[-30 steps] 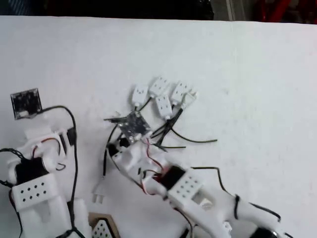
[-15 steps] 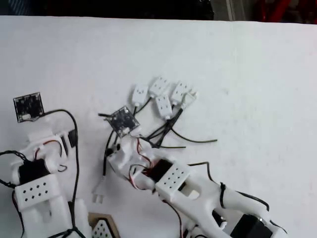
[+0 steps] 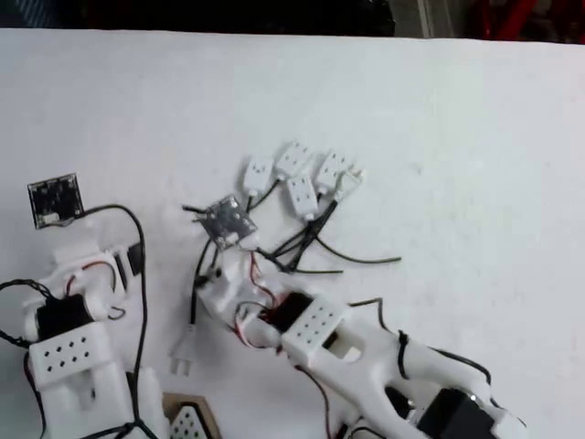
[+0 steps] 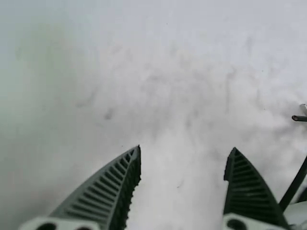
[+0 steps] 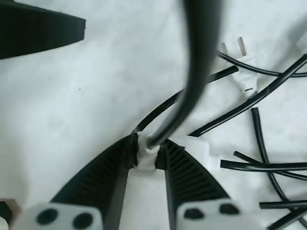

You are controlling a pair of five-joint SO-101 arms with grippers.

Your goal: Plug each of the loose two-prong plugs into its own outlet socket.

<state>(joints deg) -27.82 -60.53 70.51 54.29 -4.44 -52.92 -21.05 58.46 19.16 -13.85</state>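
In the high view the right arm's wrist camera board [image 3: 227, 221] covers the right claw, so its fingers and load cannot be made out there. The left arm's board [image 3: 55, 199] hides the left claw in the same way.

The right wrist view shows the right claw [image 5: 147, 142] pressed onto a white plug [image 5: 146, 163]. Its black cord [image 5: 192, 81] rises from between the fingertips, and its prongs are buried between the fingers. Ahead of that claw and off to 1 side lies a pronged plug [image 5: 243, 72] among black cables. A dark flat shape [image 5: 33, 28], cut off at the edge, is too unclear to name.

The left claw [image 4: 185, 149] is spread wide over the bare white table [image 4: 144, 72], with nothing between its fingers.

4 white outlet sockets [image 3: 294, 159] sit in a cluster just beyond the right claw. A loose plug [image 3: 182, 363] lies behind it, between the 2 arms. Whether this is the pronged plug I cannot tell.

Compared with 1.0 s ago, the right arm's board has drawn back from the sockets toward the left arm. The left arm's board has crept slightly. The sockets and the loose plug have stayed put.
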